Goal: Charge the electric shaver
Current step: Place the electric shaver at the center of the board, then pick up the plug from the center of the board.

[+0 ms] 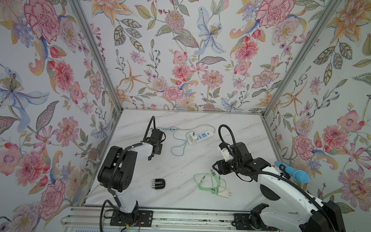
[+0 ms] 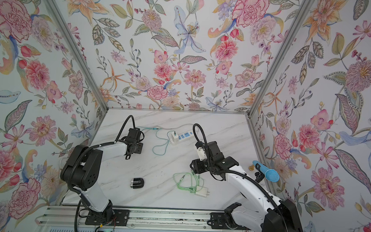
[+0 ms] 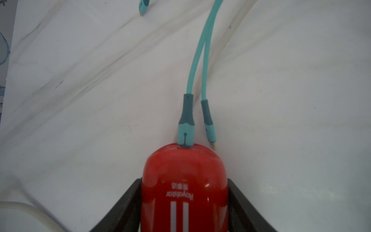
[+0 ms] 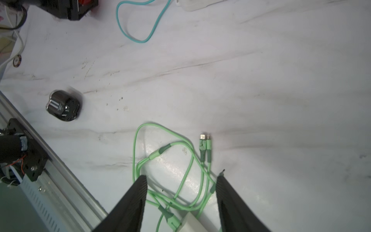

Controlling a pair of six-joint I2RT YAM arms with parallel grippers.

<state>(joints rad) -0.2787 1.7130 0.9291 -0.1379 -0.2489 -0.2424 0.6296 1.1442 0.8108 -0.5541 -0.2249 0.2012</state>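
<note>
Nearest me, by the front rail, a small black device (image 1: pixel 158 183) with two pale bars lay on the white marbled table (image 1: pixel 245 133). To its right sat a coiled green cable (image 4: pixel 163 148) with a white plug block (image 1: pixel 224 193), its connectors lying loose. The right end effector (image 4: pixel 181 177) hung above that coil, fingers spread wide and holding nothing.

Farther back on the left, the left end effector (image 3: pixel 184 180) had its fingers set against both flanks of the red shaver (image 3: pixel 184 160), clasping it. I read "Royalstar" in white on its shell, upside down in the wrist view, with small Chinese characters I could not make out and two white bars. One teal connector (image 3: pixel 186 130) sat plugged into the shaver's end. A second connector (image 3: pixel 209 128) lay free just beside it.

The teal cable (image 3: pixel 204 44) looped back to a white charger (image 1: pixel 192 138) in the white power strip (image 1: pixel 204 134) near the rear. Floral wallpaper (image 1: pixel 182 57) covered all three walls.
</note>
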